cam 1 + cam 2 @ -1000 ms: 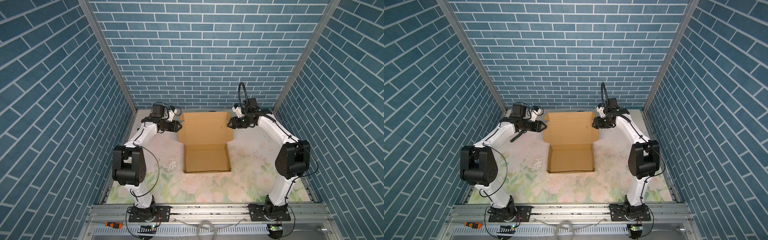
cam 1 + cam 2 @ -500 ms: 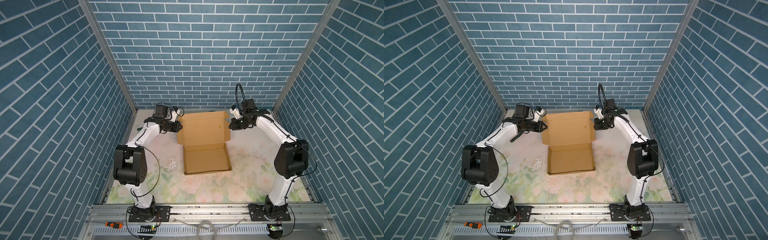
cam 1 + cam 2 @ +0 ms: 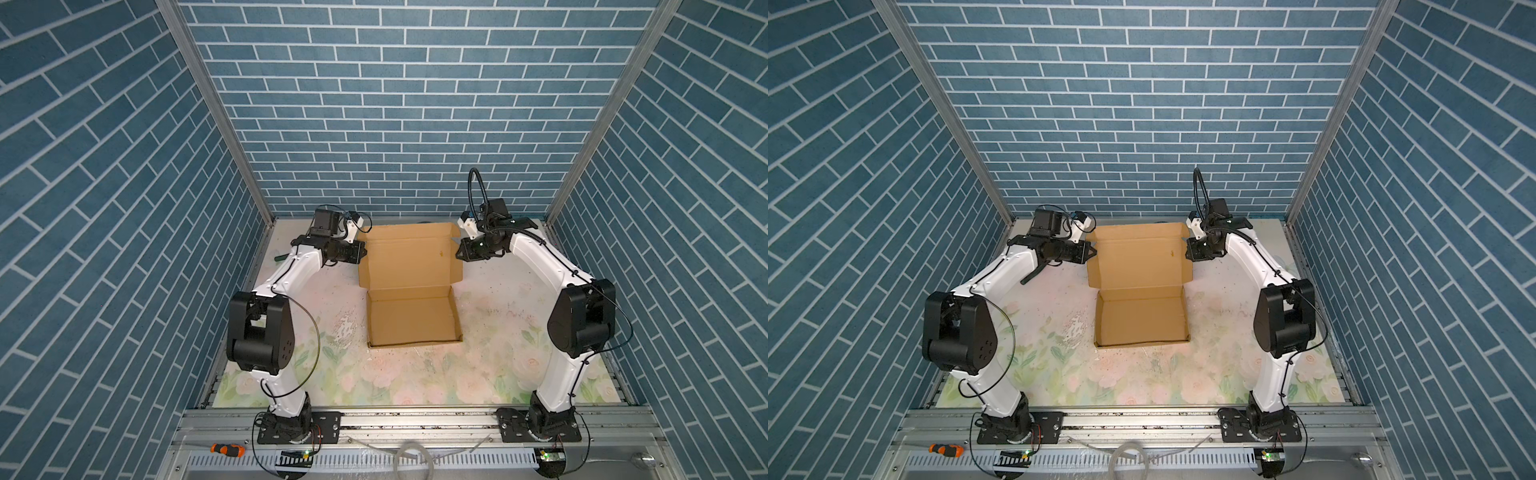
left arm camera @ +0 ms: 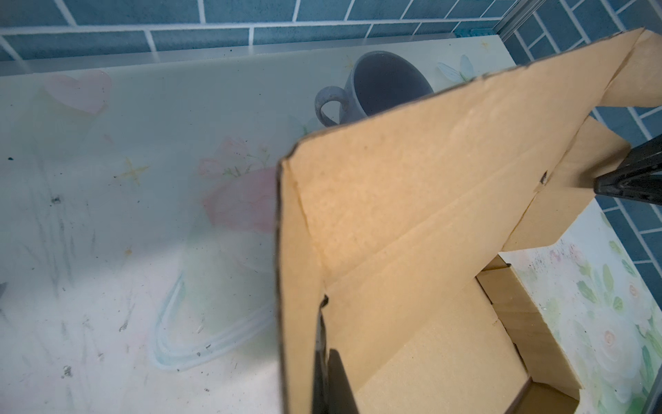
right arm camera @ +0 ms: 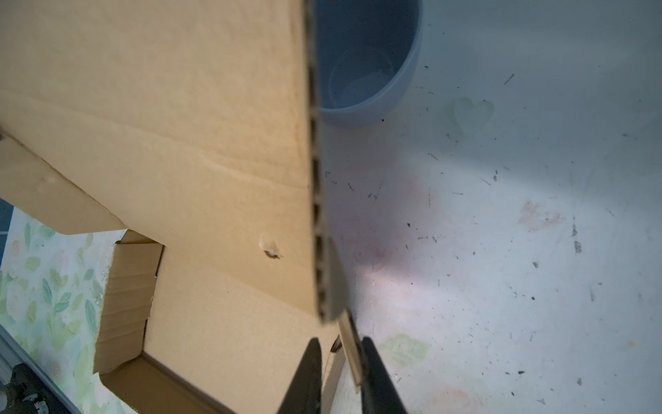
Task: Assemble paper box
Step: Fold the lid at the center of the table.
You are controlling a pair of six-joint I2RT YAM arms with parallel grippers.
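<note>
Left jaws clamp one lid flap of the paper box (image 3: 411, 320); right jaws, parted, straddle the opposite flap.

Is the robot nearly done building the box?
About halfway, I think. Done: the paper box tray already has its walls up. In hand: the left tool pinches a side flap of the raised lid, and the right tool straddles the opposite flap. Left: fold those flaps in and close the lid, which is wide open.
</note>
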